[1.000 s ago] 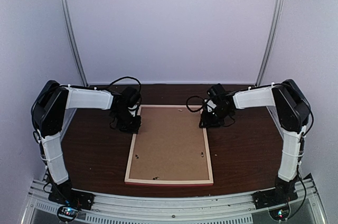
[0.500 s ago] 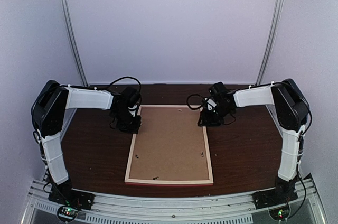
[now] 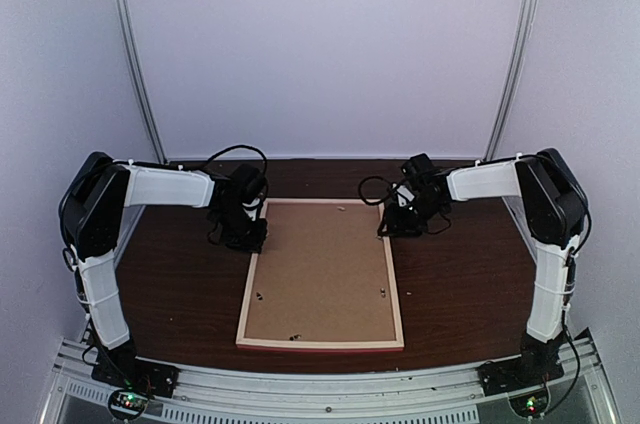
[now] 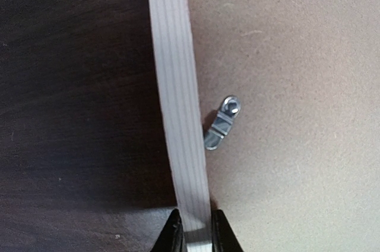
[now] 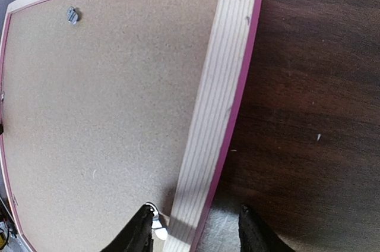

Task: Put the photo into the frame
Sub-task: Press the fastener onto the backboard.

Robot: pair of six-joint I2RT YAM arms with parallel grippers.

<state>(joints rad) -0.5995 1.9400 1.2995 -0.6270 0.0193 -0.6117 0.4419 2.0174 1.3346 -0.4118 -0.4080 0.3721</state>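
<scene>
The frame [image 3: 320, 343] lies flat and back-up on the dark wooden tabletop [image 3: 180, 284], midway between my two arms, its pale wood rails showing and a thin pink rim along its outer edge. A brown backing board [image 3: 322, 269] fills its opening. My left jaws are clenched on the frame's left rail near the far left corner: in the left wrist view the two fingertips [image 4: 172, 235] press against either side of the pale ribbed wood, one on the tabletop side and one on the board side. Just beside that rail a small metal clip [image 4: 222, 124] lies on the board, its loose end angled toward the rail's inner edge. My right jaws are released and grasp nothing. They straddle the frame's right rail near the far right corner, one finger [image 5: 139, 231] over the backing board and the other [image 5: 252, 231] over bare tabletop, with a gap showing between each of them and the wood. In the right wrist view a second clip [image 5: 72, 15] sits on the board close to the rail that runs along the top of that picture.
</scene>
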